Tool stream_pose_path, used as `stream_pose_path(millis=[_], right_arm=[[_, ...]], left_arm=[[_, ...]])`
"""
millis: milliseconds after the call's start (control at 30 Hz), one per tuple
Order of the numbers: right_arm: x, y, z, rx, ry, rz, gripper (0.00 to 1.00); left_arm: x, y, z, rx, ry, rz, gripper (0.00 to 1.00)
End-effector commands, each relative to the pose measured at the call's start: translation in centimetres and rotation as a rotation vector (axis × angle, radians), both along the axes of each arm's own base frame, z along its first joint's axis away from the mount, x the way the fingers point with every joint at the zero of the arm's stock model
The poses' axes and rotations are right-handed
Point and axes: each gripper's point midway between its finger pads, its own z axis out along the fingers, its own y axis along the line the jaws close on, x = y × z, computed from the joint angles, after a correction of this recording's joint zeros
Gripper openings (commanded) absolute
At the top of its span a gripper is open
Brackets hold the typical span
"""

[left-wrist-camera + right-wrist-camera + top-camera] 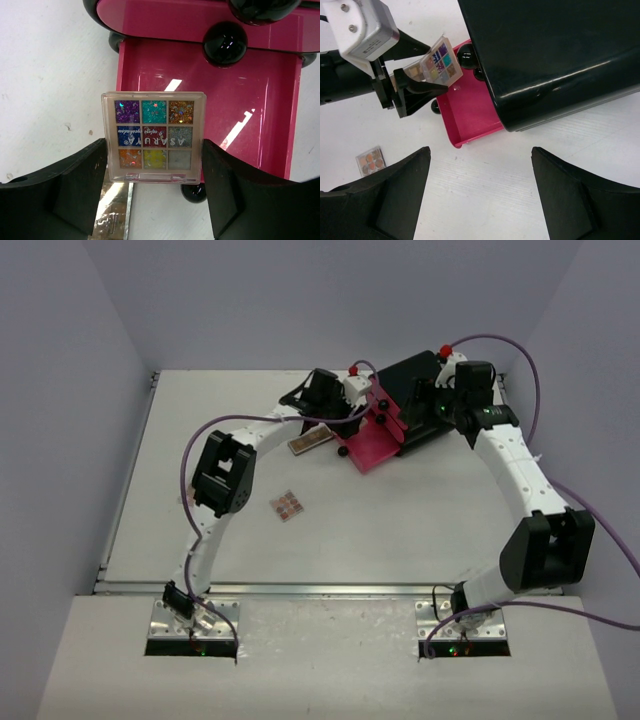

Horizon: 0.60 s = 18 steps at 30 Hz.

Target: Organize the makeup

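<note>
My left gripper is shut on a small square palette of glitter colours, held by its sides just over the near edge of the open pink drawer. In the right wrist view the same palette sits tilted in that gripper. A long tan palette lies on the table under the left gripper. A small tan-pink palette lies alone further front and also shows in the right wrist view. My right gripper is open and empty above the table beside the black box.
The black box stands at the back, with its pink drawer pulled out toward the front left. Black round knobs sit on the drawer fronts. A small black knob sits at the middle of the open drawer's front edge.
</note>
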Motion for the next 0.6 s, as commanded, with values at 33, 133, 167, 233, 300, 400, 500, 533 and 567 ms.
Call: stream_pose_path(millis=[33,133,167,233,300,400,500,533,567], right_arm=[[-0.3,-0.7,1.9,-0.036,-0.064,-0.016,0.82],[-0.6,-0.8,1.7,-0.039,-0.062,-0.02,0.82],[-0.7,-0.9,1.6,-0.04,-0.059,-0.019,0.82],[-1.0,-1.1,1.3,-0.053,-0.058,-0.021,0.83],[-1.2,-1.2,1.4,-0.058,-0.062,-0.025,0.83],[-1.4,-1.3,1.6,-0.066,-0.069,-0.025,0.84],[-1.6,-1.5,1.7,-0.069,-0.073,-0.026,0.84],[-1.6,-1.5,1.7,-0.069,-0.073,-0.025,0.84],[-1.6,-1.5,1.7,-0.068,-0.073,-0.024,0.84]], left_arm=[[1.8,-2.3,1.4,-0.058,-0.08,0.014,0.14],[2.2,-2.8,0.8,-0.079,-0.086,0.023,0.14],[2.3,-2.9,0.6,-0.08,-0.085,0.021,0.14],[2.3,-3.4,0.0,-0.07,-0.091,0.01,0.15],[2.1,-3.7,-0.5,-0.052,-0.098,-0.001,0.21],[1.7,-4.0,-1.1,-0.031,-0.101,-0.008,0.39],[1.7,-4.0,-1.2,-0.02,-0.11,0.004,0.64],[1.8,-4.0,-1.1,-0.019,-0.115,0.009,0.7],[1.9,-4.0,-0.8,-0.02,-0.121,0.011,0.76]])
